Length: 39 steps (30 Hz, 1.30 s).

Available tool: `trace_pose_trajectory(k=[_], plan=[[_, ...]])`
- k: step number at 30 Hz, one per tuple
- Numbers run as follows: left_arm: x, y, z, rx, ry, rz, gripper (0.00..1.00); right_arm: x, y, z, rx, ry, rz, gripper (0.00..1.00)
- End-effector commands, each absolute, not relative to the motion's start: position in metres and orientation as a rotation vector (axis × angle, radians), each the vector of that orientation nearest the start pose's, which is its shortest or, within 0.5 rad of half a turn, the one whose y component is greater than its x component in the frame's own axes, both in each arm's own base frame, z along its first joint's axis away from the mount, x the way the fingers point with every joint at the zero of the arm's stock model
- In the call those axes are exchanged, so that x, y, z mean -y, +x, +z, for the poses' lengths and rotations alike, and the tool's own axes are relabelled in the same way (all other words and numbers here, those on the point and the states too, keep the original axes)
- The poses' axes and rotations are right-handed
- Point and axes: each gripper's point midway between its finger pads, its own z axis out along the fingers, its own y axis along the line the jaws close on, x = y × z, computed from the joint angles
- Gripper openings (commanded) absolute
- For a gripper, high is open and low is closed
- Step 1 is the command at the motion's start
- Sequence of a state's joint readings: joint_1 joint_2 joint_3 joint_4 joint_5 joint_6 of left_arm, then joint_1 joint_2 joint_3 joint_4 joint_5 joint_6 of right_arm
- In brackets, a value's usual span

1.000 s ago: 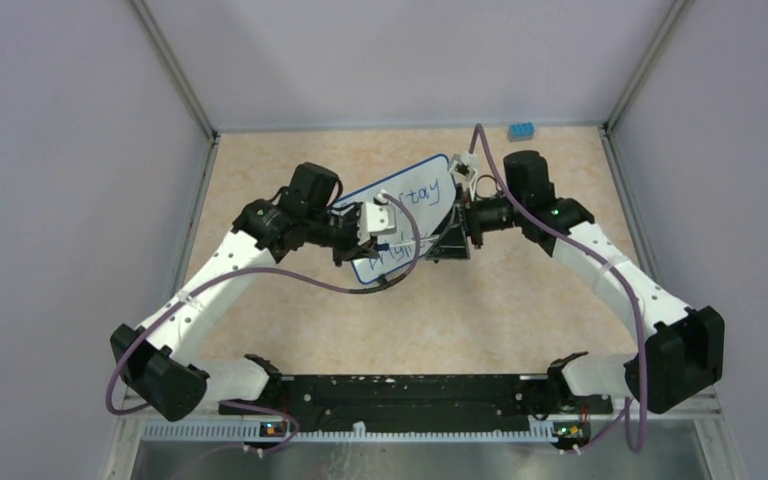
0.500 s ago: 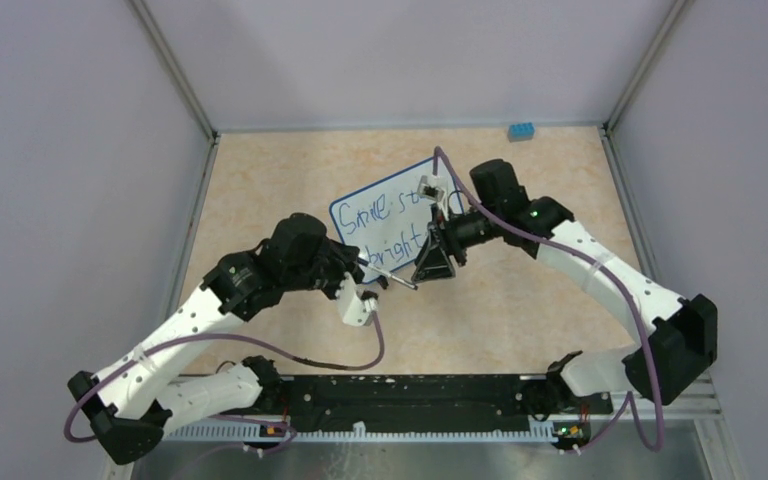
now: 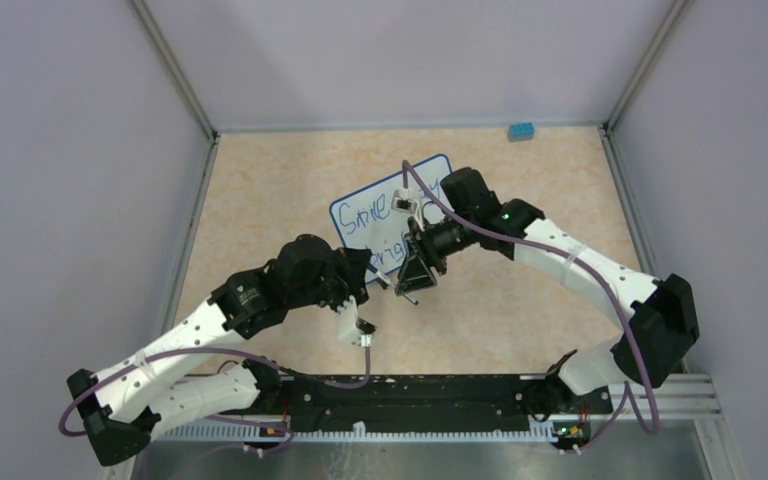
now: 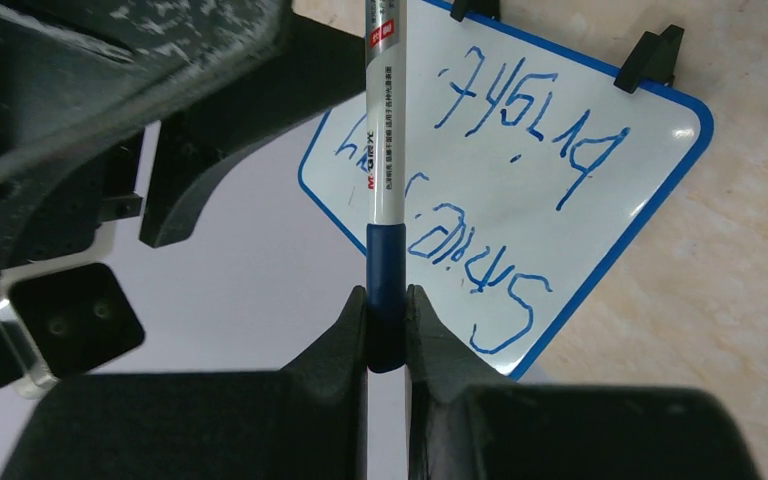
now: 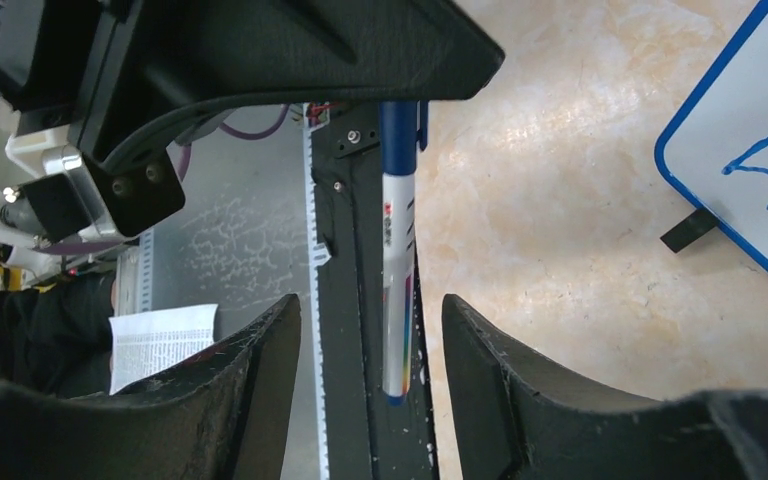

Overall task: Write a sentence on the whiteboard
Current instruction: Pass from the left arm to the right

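Whiteboard point(image 4: 520, 215) rests on the tan table point(image 3: 260, 200), and its two-line blue sentence point(image 4: 480, 270) looks complete. Just off the board's near edge, the left gripper point(image 4: 387, 330) is clamped on the blue end of a marker point(image 4: 384, 150), whose long axis runs straight toward the right gripper point(image 5: 370, 315). That gripper's jaws stand spread on either side of the marker's free end, touching nothing. The right arm therefore seems placed to take the marker, probably a handover.

Facing off: the white-and-black left arm point(image 3: 200, 325) bends inward, its black two-finger left gripper point(image 4: 387, 300) clamped on a white marker point(image 4: 384, 150) with a blue end. The matching right arm point(image 3: 570, 262) meets it, the black right gripper point(image 5: 370, 310) spread around the marker, not touching.
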State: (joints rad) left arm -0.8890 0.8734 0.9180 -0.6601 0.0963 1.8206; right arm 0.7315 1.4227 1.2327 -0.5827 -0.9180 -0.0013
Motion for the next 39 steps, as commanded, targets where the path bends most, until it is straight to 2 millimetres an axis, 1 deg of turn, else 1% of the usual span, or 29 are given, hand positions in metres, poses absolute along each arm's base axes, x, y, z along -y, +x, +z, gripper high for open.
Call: trace_pose_trajectory(k=[1, 6, 9, 12, 15, 16, 21, 22, 23, 25, 26, 29, 30, 33, 35, 36, 39], plan=[[0.234, 0.211, 0.271, -0.344, 2.123, 0.458, 0.0, -0.342, 0.164, 0.245, -1.942, -1.29, 1.433, 0.51], [0.241, 0.208, 0.275, -0.347, 2.114, 0.433, 0.0, -0.348, 0.167, 0.245, -1.936, -1.29, 1.42, 0.48], [0.242, 0.208, 0.275, -0.354, 2.115, 0.428, 0.0, -0.349, 0.165, 0.244, -1.934, -1.302, 1.426, 0.42], [0.242, 0.209, 0.271, -0.36, 2.123, 0.427, 0.0, -0.348, 0.162, 0.244, -1.928, -1.308, 1.429, 0.32], [0.242, 0.21, 0.27, -0.374, 2.123, 0.427, 0.0, -0.347, 0.158, 0.247, -1.918, -1.322, 1.452, 0.27], [0.242, 0.211, 0.271, -0.382, 2.118, 0.423, 0.0, -0.347, 0.157, 0.247, -1.917, -1.328, 1.459, 0.23], [0.242, 0.211, 0.273, -0.416, 2.104, 0.411, 0.0, -0.345, 0.156, 0.248, -1.915, -1.332, 1.448, 0.0], [0.242, 0.211, 0.274, -0.427, 2.092, 0.406, 0.03, -0.345, 0.156, 0.248, -1.915, -1.332, 1.447, 0.0], [0.242, 0.211, 0.275, -0.445, 2.08, 0.397, 0.14, -0.344, 0.156, 0.249, -1.915, -1.33, 1.442, 0.0], [0.241, 0.211, 0.277, -0.479, 2.064, 0.377, 0.45, -0.341, 0.159, 0.251, -1.894, -1.335, 1.404, 0.0], [0.24, 0.211, 0.278, -0.498, 2.056, 0.369, 0.58, -0.34, 0.162, 0.252, -1.887, -1.334, 1.382, 0.0], [0.236, 0.213, 0.281, -0.568, 2.025, 0.356, 0.87, -0.33, 0.175, 0.253, -1.899, -1.282, 1.343, 0.0], [0.235, 0.214, 0.281, -0.598, 2.015, 0.352, 0.92, -0.326, 0.181, 0.253, -1.907, -1.255, 1.335, 0.0], [0.231, 0.214, 0.279, -0.709, 1.986, 0.304, 0.99, -0.308, 0.204, 0.256, -1.932, -1.154, 1.299, 0.0], [0.23, 0.213, 0.274, -0.805, 1.974, 0.244, 0.99, -0.292, 0.222, 0.26, -1.943, -1.078, 1.262, 0.0], [0.231, 0.213, 0.271, -0.872, 1.957, 0.207, 0.99, -0.281, 0.235, 0.261, -1.951, -1.031, 1.232, 0.0], [0.234, 0.213, 0.266, -1.113, 1.861, 0.07, 0.99, -0.251, 0.26, 0.262, -1.972, -0.937, 1.15, 0.0]])
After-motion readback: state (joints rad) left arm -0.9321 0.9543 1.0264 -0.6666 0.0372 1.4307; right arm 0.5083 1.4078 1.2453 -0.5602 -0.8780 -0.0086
